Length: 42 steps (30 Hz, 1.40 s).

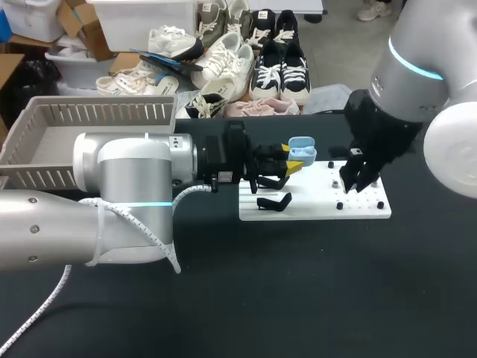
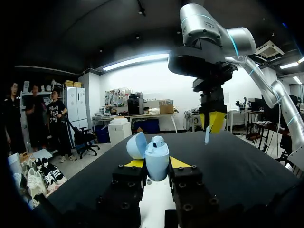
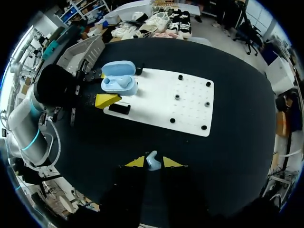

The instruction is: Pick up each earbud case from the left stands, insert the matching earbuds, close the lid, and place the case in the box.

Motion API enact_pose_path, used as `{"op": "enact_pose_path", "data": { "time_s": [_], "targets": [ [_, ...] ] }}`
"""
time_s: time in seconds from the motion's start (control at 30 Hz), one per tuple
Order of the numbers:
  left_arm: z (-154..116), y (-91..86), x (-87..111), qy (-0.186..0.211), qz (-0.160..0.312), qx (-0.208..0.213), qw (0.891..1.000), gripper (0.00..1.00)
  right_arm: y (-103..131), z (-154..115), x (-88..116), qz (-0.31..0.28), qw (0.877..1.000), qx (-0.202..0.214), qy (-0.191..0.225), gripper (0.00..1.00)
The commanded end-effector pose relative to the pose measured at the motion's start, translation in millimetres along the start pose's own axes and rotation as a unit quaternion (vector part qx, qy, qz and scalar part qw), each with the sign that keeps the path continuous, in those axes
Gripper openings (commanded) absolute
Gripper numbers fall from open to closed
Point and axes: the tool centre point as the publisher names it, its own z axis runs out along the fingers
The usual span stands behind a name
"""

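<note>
My left gripper [image 1: 295, 161] is shut on a light blue earbud case [image 1: 301, 150] with its lid open, held over the left end of the white board [image 1: 320, 203]. Between the left fingers the case [image 2: 156, 160] stands upright, one earbud seated in it, its round lid [image 2: 137, 145] tipped back. My right gripper [image 3: 152, 162] is shut on a light blue earbud [image 3: 152, 159], well above the table. From the left wrist the right gripper [image 2: 211, 122] hangs beyond the case, the earbud [image 2: 207, 135] poking out below its tips. From the right wrist the open case [image 3: 119, 77] lies ahead.
An empty black stand [image 1: 274, 201] sits on the board's left part, with small black pegs [image 1: 340, 205] on its right part. A grey slatted box [image 1: 45, 138] stands at the table's back left. Dark tabletop lies free in front of the board.
</note>
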Motion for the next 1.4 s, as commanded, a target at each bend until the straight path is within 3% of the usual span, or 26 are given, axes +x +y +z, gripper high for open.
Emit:
{"op": "enact_pose_path", "data": {
  "time_s": [0.03, 0.57, 0.9, 1.4],
  "targets": [
    [-1, -1.4, 0.2, -0.001, 0.0, -0.002, 1.0, 0.0, 9, -18, 3, -0.023, 1.0, -0.002, 0.002, 0.0],
    [-1, -1.4, 0.2, -0.001, 0.0, -0.002, 1.0, 0.0, 39, -33, -37, -0.116, 0.993, 0.013, 0.002, 0.0],
    [-1, -1.4, 0.2, -0.001, 0.0, -0.002, 1.0, 0.0, 44, -32, -66, -0.132, 0.991, 0.008, -0.003, 0.0],
    [-1, -1.4, 0.2, -0.001, 0.0, -0.002, 1.0, 0.0, 47, -20, -90, -0.147, 0.989, -0.005, -0.009, 0.0]
  ]
}}
